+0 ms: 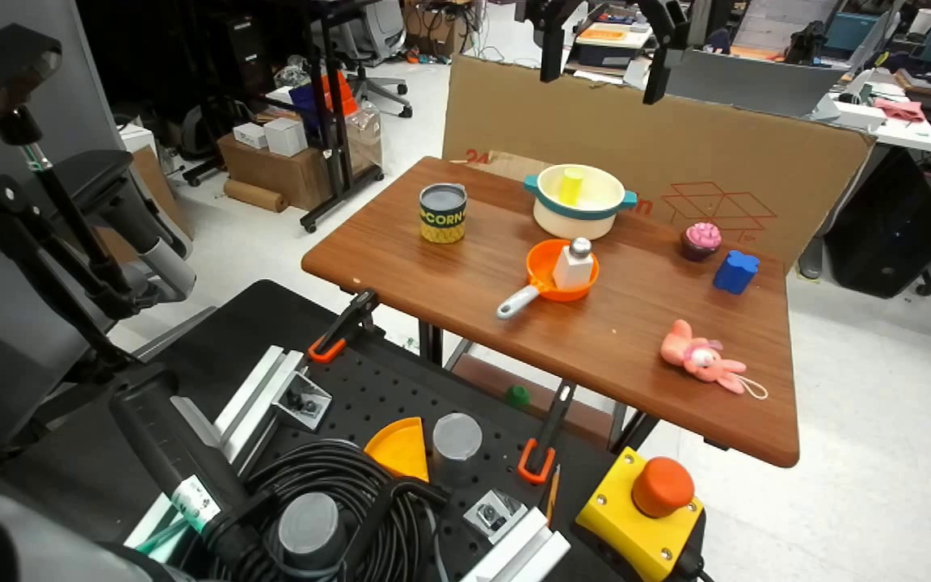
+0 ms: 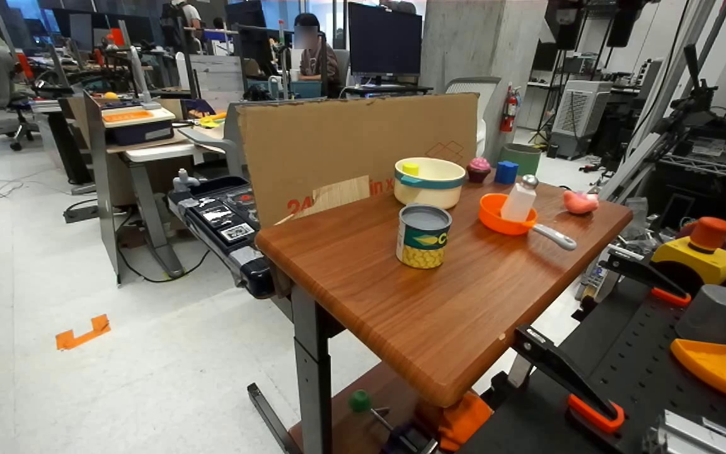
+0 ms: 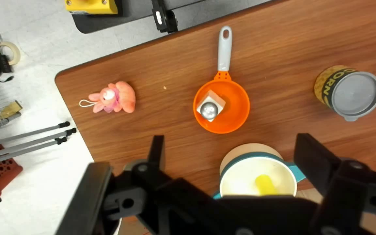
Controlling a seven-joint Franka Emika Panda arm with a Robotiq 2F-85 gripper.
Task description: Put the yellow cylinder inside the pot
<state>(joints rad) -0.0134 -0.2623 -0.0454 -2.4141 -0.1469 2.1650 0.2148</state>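
Nearest, my gripper hangs wide, holding nothing — well below it, the yellow cylinder stands inside the pot, presumably because the task wants it there.

The Robotiq gripper is matt black, built of angular, bent links. Its two fingers are plain, flat-sided blocks, narrow and square-ended. Round pivot heads look slightly greyer than the links, and a dark round hole pierces one bracket. A straight side bar shows a dull grey sheen; the parts nearest the lens are blurred.
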